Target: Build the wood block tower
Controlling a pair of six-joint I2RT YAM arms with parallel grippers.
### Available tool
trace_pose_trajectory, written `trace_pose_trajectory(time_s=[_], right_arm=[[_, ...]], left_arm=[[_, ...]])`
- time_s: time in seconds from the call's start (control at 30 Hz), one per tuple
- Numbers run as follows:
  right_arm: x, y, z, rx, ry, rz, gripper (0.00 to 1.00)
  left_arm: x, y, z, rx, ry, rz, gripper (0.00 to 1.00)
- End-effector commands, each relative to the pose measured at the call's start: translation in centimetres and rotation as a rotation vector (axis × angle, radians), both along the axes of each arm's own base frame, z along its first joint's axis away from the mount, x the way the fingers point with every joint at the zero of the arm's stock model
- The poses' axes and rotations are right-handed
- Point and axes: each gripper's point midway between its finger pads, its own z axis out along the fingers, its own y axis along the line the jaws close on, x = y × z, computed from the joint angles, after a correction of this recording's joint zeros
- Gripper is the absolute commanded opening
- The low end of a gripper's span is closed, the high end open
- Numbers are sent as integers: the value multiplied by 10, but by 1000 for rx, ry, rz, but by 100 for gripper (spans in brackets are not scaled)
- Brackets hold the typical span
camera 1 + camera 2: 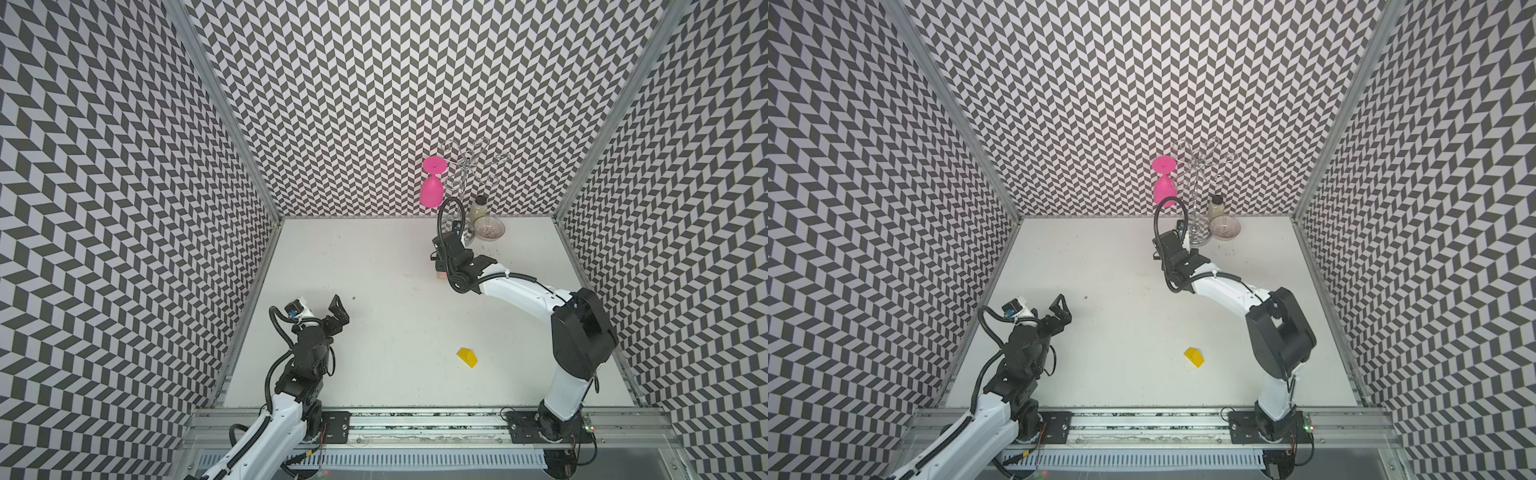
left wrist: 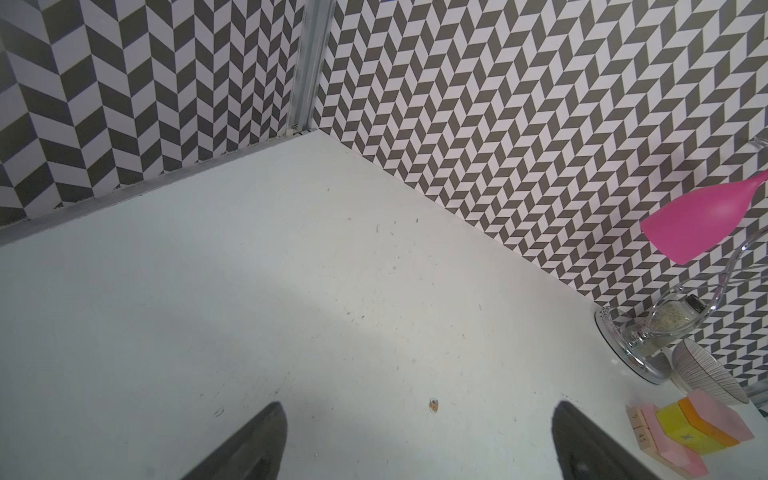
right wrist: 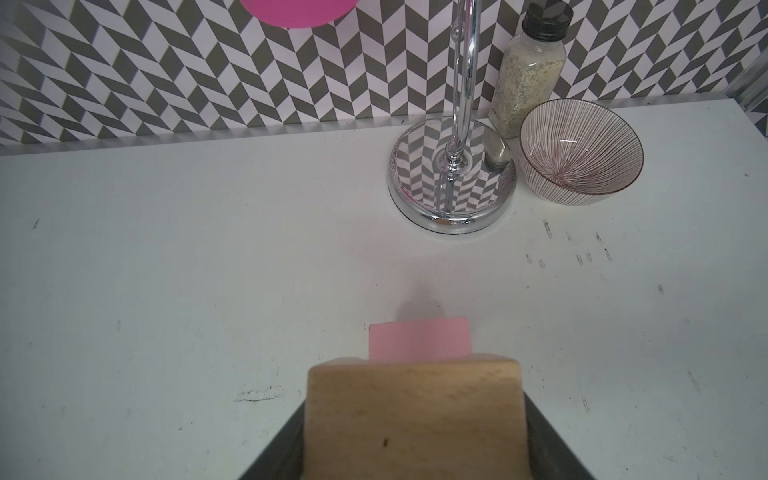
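A: What does the right gripper [image 3: 415,446] hold?
B: A tan wood block [image 3: 415,411], clamped between its jaws. It is over the tower [image 2: 690,432], whose top pink block [image 3: 419,338] shows beneath.
A: Where does the tower stand?
B: Toward the back of the table [image 1: 374,332], near the chrome stand [image 3: 453,178] and the striped bowl [image 3: 579,153].
A: And the left gripper [image 2: 419,449]?
B: Its jaws are wide and hold nothing. The yellow roof-shaped piece [image 1: 467,357] lies alone near the front edge — well apart from the tower.
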Motion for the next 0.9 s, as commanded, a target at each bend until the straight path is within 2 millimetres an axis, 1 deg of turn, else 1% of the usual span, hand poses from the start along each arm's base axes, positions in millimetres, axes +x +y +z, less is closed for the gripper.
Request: trace_pose_trajectory(time_s=[0.0,0.07,0.37,0.87], right_arm=[[15,1,8,18,-37,-4,24],[18,0,8,27,-37,-3,25],[29,0,-3,29,-19,3,27],[35,2,-16,38,0,15,28]], left_arm=[[0,1,4,-4,-24,4,100],[0,1,4,-3,-24,4,100],[1,1,4,-4,-25,2,100],[1,1,4,-3,-25,-1,100]])
